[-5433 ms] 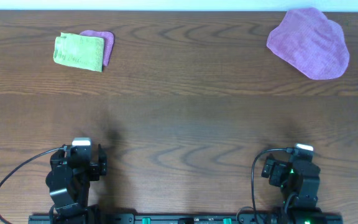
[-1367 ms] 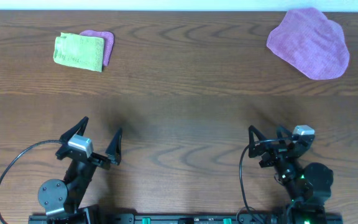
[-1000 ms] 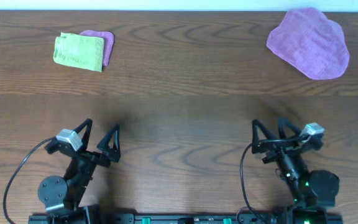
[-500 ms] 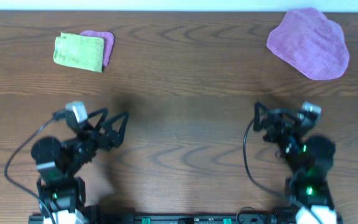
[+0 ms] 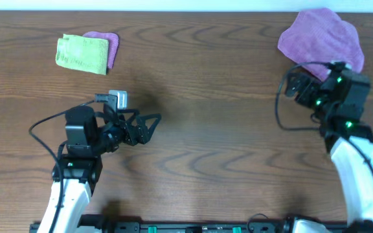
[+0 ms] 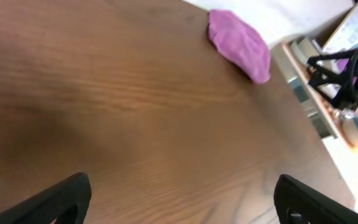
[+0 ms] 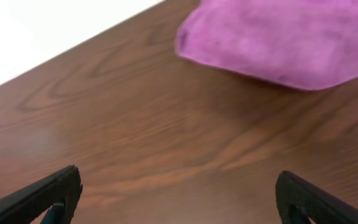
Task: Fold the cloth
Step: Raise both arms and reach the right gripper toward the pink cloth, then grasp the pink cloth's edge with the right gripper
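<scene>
The crumpled, rounded purple terry cloth (image 5: 320, 44) lies unfolded in a loose blob at the far right of the dark wood-grain table (image 5: 212, 90). The right gripper (image 5: 294, 83) hovers just beside the cloth's near left edge, jaws spread wide and holding nothing. In its wrist view both fingers (image 7: 53, 194) frame bare wood, with the cloth just ahead. The left gripper (image 5: 149, 125) is well apart from that cloth, toward the table's middle and pointed at it. It too is wide open and empty.

The step in hand looks like the reach for a first hold. The cloth shows no straight hem, so it probably wants spreading flat first. The right gripper should come in low and pinch one layer at the edge, not a bunch. The left should cross over and take the matching edge, so that both lift together.

The wood looks smooth, so the cloth may slide when nudged. Far to the left of the cloth, a folded lime-green cloth (image 5: 81, 54) rests on a folded lilac one (image 5: 112, 45). A white wall runs behind the cloth, and blurred shelving (image 6: 328, 93) stands past the table's end nearest it.
</scene>
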Controlling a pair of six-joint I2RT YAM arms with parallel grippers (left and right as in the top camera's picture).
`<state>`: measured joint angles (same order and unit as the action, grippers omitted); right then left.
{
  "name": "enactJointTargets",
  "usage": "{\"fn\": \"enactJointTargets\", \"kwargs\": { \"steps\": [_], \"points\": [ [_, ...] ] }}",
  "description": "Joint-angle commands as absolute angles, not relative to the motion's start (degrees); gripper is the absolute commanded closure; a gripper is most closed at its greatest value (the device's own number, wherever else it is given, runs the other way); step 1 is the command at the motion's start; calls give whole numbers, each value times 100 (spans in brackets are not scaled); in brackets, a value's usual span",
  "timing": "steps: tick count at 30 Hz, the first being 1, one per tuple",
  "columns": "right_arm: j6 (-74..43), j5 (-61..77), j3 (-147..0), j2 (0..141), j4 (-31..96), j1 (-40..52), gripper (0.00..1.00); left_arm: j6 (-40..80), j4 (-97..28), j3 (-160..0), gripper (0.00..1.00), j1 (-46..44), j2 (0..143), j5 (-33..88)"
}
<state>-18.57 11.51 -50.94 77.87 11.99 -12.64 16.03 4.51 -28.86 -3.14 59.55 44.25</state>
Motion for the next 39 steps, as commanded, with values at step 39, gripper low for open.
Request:
{"fn": "enactJointTargets", "kwargs": {
  "steps": [39],
  "points": [
    [-1170, 685, -8156, 11684, 2580, -2694, 19, 880, 440, -4598, 5, -1391, 8261, 4005]
  ]
}}
